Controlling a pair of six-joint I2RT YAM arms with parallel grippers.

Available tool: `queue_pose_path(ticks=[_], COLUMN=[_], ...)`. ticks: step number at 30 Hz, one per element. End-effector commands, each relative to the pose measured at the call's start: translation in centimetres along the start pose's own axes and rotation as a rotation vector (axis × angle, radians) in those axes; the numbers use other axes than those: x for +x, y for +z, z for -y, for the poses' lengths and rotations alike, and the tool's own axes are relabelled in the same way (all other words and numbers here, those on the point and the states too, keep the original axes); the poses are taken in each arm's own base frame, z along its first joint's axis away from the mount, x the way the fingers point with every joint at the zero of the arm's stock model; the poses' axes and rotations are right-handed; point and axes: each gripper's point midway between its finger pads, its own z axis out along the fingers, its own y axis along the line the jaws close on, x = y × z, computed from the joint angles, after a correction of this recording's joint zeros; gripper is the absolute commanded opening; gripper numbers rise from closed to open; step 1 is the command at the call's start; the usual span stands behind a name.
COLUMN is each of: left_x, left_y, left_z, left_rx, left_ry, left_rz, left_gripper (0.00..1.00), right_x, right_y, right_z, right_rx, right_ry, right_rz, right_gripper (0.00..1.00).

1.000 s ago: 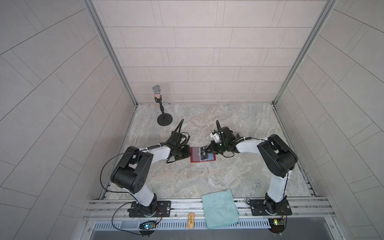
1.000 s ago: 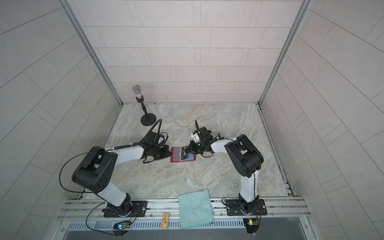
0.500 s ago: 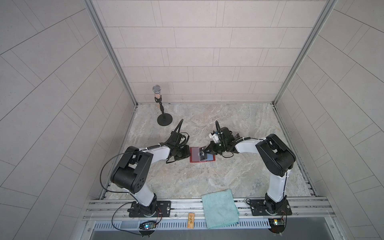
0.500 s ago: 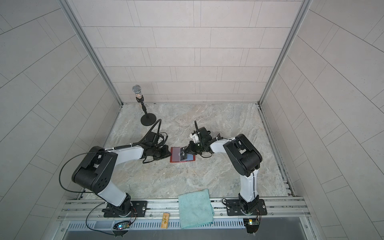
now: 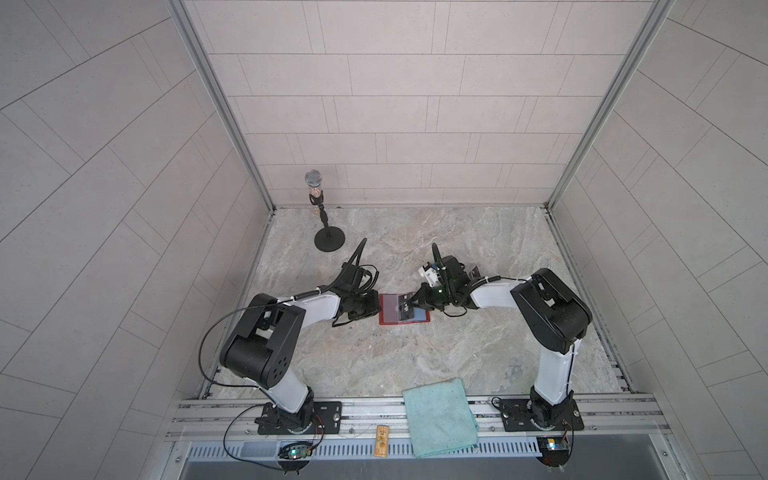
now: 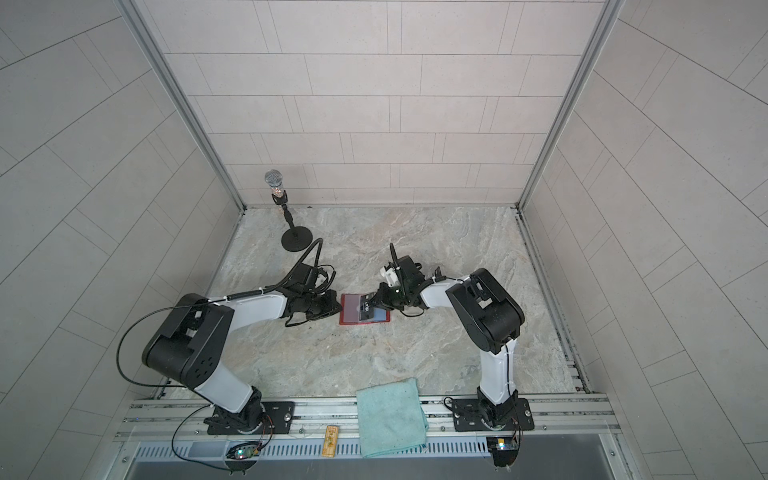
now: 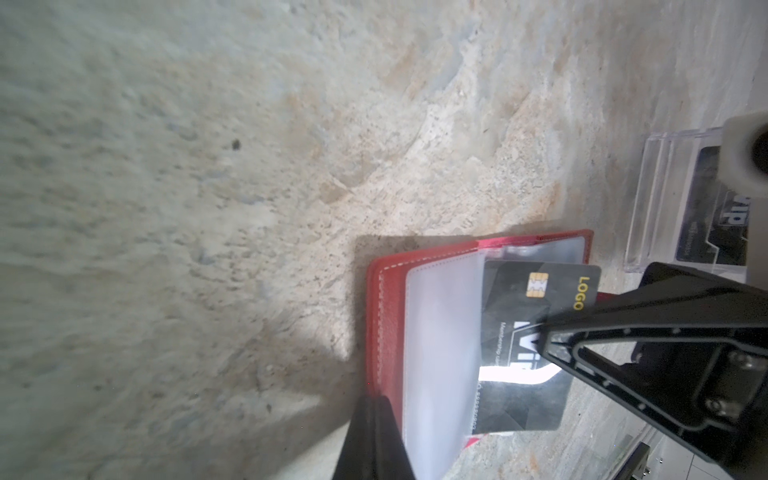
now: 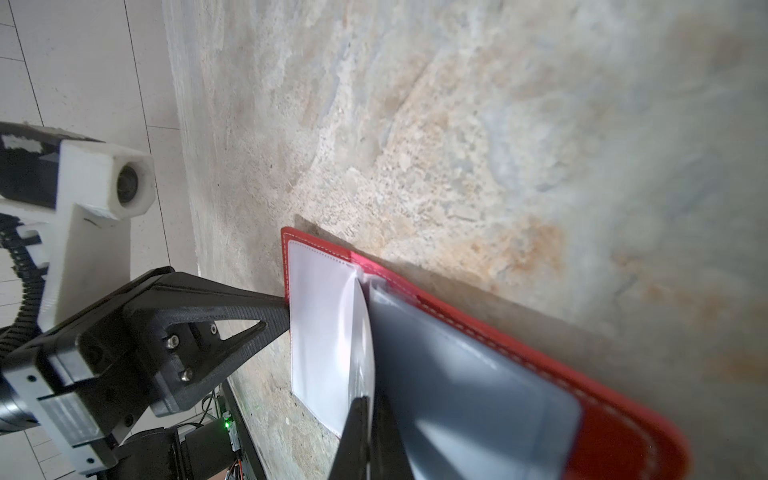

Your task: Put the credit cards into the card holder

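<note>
The card holder [image 5: 384, 322] lies open on the desk [image 5: 374, 365], midway between the two arms, red cover down and clear sleeves up. Both top views show a black card [image 5: 404, 308] across its middle and a pale blue sleeve [image 5: 420, 318] on its right half.

The left wrist view brings the black card [image 7: 511, 299] close. It has a gold chip, a yellow "LOGO" and white "VIP" lettering. One edge meets a lifted clear sleeve [image 7: 440, 332]; whether it has slid under, I cannot tell. The right pincer [image 7: 546, 332] is closed on this card, with a finger lying over the lettering.

This view shows a clear box [image 7: 665, 199] standing on the desk beyond the holder. It has a dark "vip" card inside and is partly behind the right arm's white camera housing.

The right wrist view alone shows the left pincer [image 8: 284, 309] side-on, its fingers brought together on the cover's left edge. A grey face [image 8: 457, 395] shows beside the right pincer's fingers; what it is, I cannot tell.

A teal cloth [image 5: 440, 415] hangs over the front rail, and a microphone [image 5: 313, 180] stands at the back left.
</note>
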Motion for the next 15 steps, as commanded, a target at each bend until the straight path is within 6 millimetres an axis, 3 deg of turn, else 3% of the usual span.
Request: queue_pose_path(ticks=[1,9,15], left_x=[0.72,0.81,0.81], left_y=[-0.33,-0.49,-0.61], left_z=[-0.71,-0.9,-1.07], left_rx=[-0.032,-0.043,-0.056], left_ry=[0.006,0.012,0.013], left_rz=[-0.009,-0.009,-0.004], left_gripper=[0.0,0.0,0.0], right_x=[-0.12,-0.73,-0.39], right_y=[-0.27,-0.33,-0.34], right_z=[1.24,0.84,1.69], right_rx=[0.063,0.03,0.062], right_ry=[0.026,0.045,0.052], right_rz=[0.044,0.088,0.086], right_gripper=[0.0,0.0,0.0])
